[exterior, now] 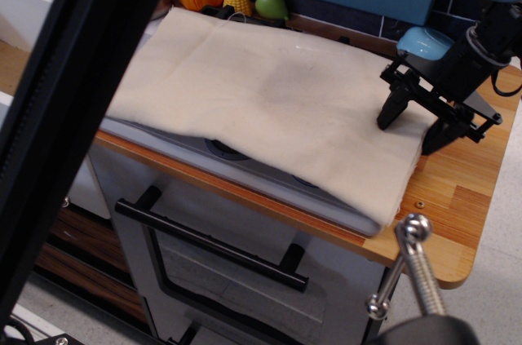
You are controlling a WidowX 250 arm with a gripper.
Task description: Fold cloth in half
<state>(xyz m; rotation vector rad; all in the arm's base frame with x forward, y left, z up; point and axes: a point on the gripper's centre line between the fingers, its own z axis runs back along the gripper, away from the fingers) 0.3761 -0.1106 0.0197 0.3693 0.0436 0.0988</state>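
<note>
The gripper (414,126) stands spread with its 2 fingers astride the cloth's (269,100) 3 o'clock edge, the cloth's long axis running toward 9 o'clock.

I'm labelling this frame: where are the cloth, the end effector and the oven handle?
cloth (269,100): main camera view, middle of the sheet, by the greyish smudge.
end effector (413,128): main camera view, midway between the open fingertips.
oven handle (208,243): main camera view, middle of the black bar.

Wooden counter (457,198) — stovetop (245,167), cloth-covered (261,92)
</note>
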